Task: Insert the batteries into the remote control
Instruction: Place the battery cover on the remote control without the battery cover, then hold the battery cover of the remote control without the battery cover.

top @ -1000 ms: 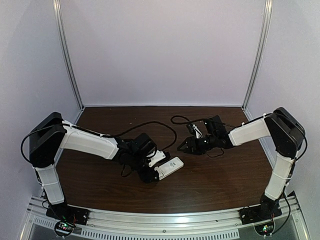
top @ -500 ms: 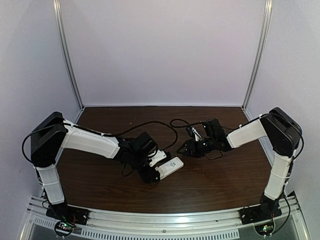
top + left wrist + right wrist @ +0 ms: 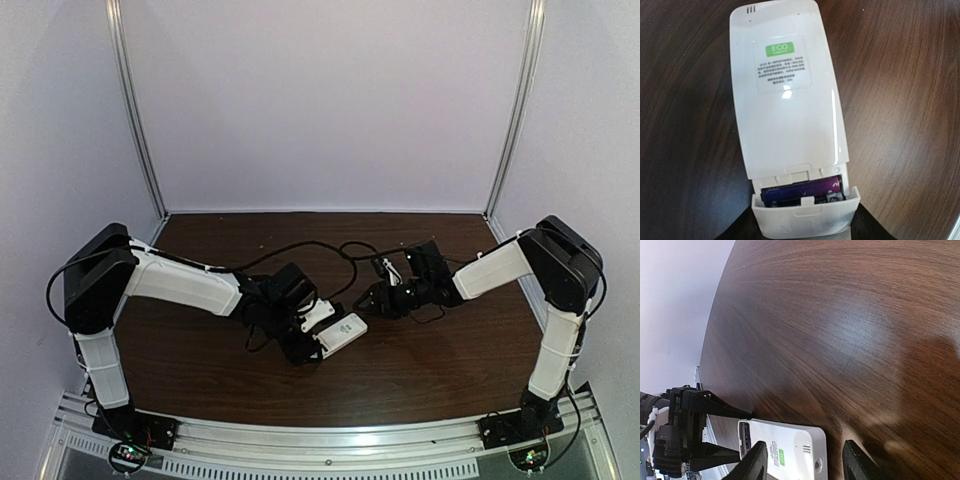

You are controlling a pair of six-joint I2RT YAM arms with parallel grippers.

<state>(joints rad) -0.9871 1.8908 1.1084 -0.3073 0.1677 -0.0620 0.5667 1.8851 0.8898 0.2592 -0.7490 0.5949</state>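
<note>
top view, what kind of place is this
Probably a robot test cell, not a home: plain pale walls, aluminium frame posts, a wooden table and two arms bolted to a rail.

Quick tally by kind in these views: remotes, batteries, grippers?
remote control: 1
battery: 1 visible in the open compartment; a second can't be confirmed
grippers: 2, left gripper and right gripper
Total: 4

One remote control (image 3: 790, 115), one visible battery (image 3: 800, 191), one table (image 3: 900, 100), two hands: left hand (image 3: 305, 343), right hand (image 3: 804, 462).
</note>
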